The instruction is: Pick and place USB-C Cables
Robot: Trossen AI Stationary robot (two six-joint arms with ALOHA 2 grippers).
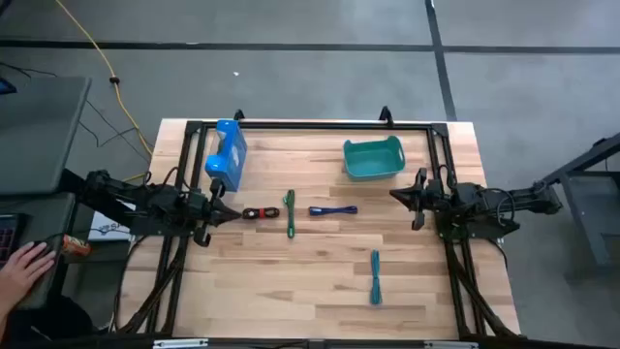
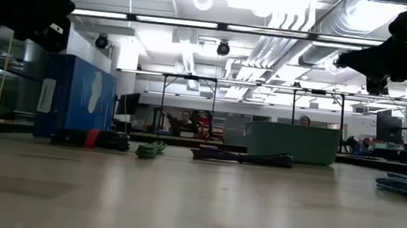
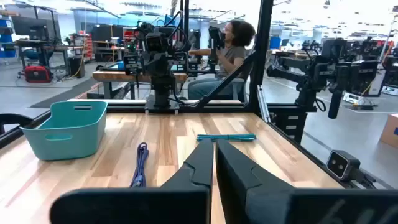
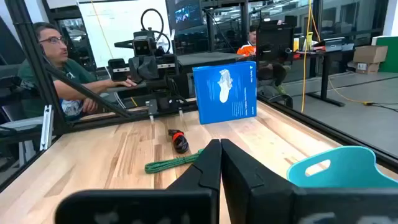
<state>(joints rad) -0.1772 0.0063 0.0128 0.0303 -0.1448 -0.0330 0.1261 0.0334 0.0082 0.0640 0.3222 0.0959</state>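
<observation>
Four cable bundles lie flat on the wooden table. The red-and-black one (image 1: 258, 213), the green one (image 1: 290, 212) and the dark blue one (image 1: 332, 209) lie in a row at mid-table. The teal one (image 1: 375, 276) lies nearer the front right. My left gripper (image 1: 232, 213) is shut and empty, raised above the table just left of the red-and-black cable (image 4: 178, 140). My right gripper (image 1: 395, 196) is shut and empty, raised to the right of the dark blue cable (image 3: 140, 165). In the low view both arms hang high above the cables.
A teal plastic bin (image 1: 373, 158) stands at the far right of the table. A bright blue box (image 1: 227, 153) stands upright at the far left. A black frame runs along the table's edges. A person's hand (image 1: 24, 267) rests at a desk left of the table.
</observation>
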